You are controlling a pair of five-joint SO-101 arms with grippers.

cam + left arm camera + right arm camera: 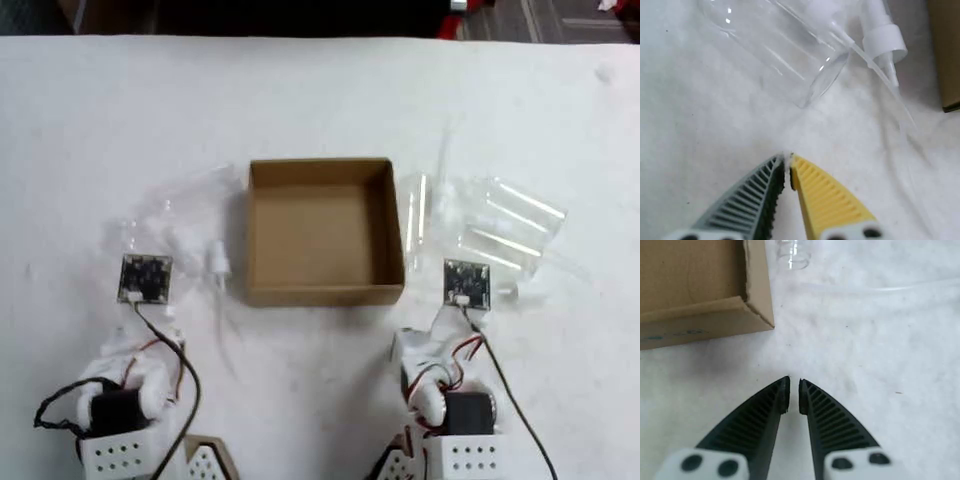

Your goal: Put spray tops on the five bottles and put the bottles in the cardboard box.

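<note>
**Mia:** Where is the cardboard box (325, 293)?

**Tom:** It sits in the middle of the white worktop (320, 90), open side up. Nothing is in it.

**Mia:** And the bottles (495, 232)?

**Tom:** They are see-through, so I cannot count them. One bunch lies flat beside the box, toward the right edge of the worktop. A few more lie on the other side, toward the left edge. None has a top on.

**Mia:** I see a white spray top (217, 260).

**Tom:** Yes, it lies just beside the box's left wall, near the box's front corner. Its thin tube stretches out over the worktop.

**Mia:** What is the left arm (120, 400) doing?

**Tom:** It is folded up at the near edge, close to the near left corner. Its wrist leans forward and points down at the worktop. The left gripper (788, 162) has one grey finger and one yellow finger. Their tips press together and hold nothing. A bottle on its side lies a little ahead of the tips, not touching them.

**Mia:** And the right arm (450, 400)?

**Tom:** It is folded the same way at the near edge, right of the middle. The right gripper (794, 390) has two black fingers with just a thin slit between the tips. It holds nothing too. It points down at bare worktop near the box's front right corner.
</note>
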